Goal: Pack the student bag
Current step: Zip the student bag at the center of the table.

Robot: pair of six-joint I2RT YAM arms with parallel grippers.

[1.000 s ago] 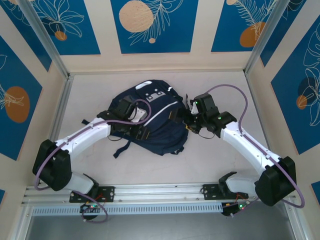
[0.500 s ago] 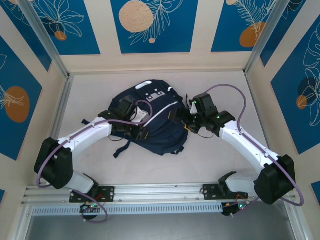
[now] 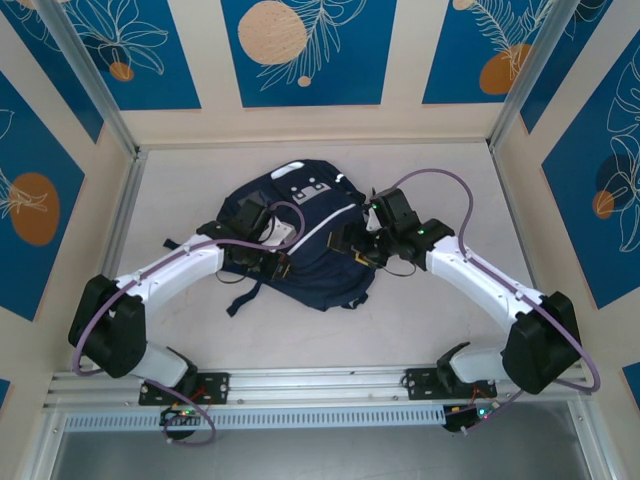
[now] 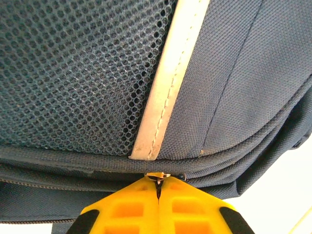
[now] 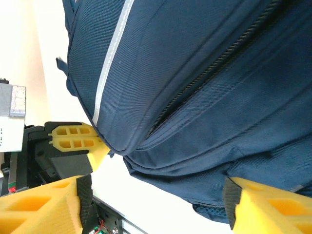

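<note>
The student bag (image 3: 305, 240) lies flat mid-way across the desk (image 3: 450, 180), long axis near-to-far, white-patched top toward the back wall, with the left end effector (image 4: 158, 187) pinched together on a zip pull (image 4: 158, 175) at its left edge and the right end effector (image 5: 153, 200) spread apart astride its right side.

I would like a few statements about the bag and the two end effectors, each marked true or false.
1. The left end effector is shut on a zip pull of the bag. True.
2. The right end effector is shut. False: its fingers stand apart, with the bag's edge between them.
3. The bag lies on the table. True.
4. The stripe beside the mesh is red. False: it is white.
</note>
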